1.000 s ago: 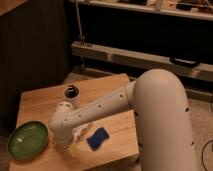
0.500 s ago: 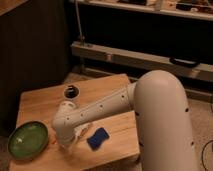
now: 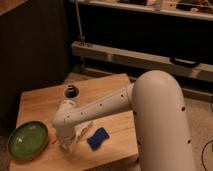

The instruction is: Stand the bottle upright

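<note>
Fig.: single camera view, looking down on a light-brown wooden table point(image 3: 45, 102) w/ the robot's large white arm point(image 3: 150, 115) reaching in from the right.

(a) The arm's perforated white forearm runs diagonally down-left and ends near the table's front edge. The gripper point(image 3: 66, 144) is at that low end, pointing down at the tabletop, mostly hidden under the wrist; whether it is open, closed or gripping cannot be told.

(b) Small whitish-cream bottle point(image 3: 85, 130): a pale shape on the table just beside the wrist, on its right, between wrist and sponge, partly covered by the arm. It looks slanted rather than upright; cap and label not discernible.

(c) Blue rectangular sponge point(image 3: 98, 138): flat on the table, just right of the bottle.

(d) Orange carrot point(image 3: 54, 141): only a small tip shows, left of the gripper, near the bowl.

(e) Round green bowl point(image 3: 29, 140): front-left corner of the table.

(f) Dark round cup point(image 3: 71, 91): back-centre of the table, well apart from the bottle.
</note>
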Tool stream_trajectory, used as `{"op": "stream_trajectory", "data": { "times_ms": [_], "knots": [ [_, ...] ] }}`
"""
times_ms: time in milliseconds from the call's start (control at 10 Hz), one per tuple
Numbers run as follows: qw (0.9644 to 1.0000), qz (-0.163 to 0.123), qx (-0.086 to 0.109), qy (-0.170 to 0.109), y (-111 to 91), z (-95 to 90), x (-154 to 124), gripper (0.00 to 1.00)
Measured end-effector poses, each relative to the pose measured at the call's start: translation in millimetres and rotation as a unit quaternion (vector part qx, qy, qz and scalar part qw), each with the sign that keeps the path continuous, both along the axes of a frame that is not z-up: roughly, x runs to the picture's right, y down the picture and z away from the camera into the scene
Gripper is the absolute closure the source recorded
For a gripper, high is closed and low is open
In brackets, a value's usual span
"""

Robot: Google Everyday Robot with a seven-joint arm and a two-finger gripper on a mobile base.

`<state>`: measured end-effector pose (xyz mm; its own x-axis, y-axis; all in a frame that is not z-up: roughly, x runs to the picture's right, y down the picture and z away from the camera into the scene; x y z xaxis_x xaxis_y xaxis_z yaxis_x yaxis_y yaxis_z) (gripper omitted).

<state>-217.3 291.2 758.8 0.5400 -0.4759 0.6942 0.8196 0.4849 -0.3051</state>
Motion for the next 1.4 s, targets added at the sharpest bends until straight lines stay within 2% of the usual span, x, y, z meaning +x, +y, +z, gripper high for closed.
{"op": "stream_trajectory", "data": {
  "times_ms": [100,200,400,500,1000,1200,1400],
  "knots": [
    [1.0,-0.001,0.0,0.0,-0.5,0.9,-0.7,0.44],
    [1.0,-0.002,0.0,-0.001,-0.3,0.8,-2.8,0.48],
    [1.0,-0.001,0.0,-0.001,-1.0,1.0,-3.0,0.66],
    [1.0,0.0,0.001,-0.002,-1.8,0.2,-3.2,0.69],
    [1.0,0.008,0.002,-0.006,-7.8,-8.0,-3.2,0.7],
    [0.9997,0.024,0.006,-0.006,-27.1,-25.7,1.6,0.7],
    [0.999,0.041,0.006,-0.014,-50.2,-48.0,7.1,0.82]
  ]
}}
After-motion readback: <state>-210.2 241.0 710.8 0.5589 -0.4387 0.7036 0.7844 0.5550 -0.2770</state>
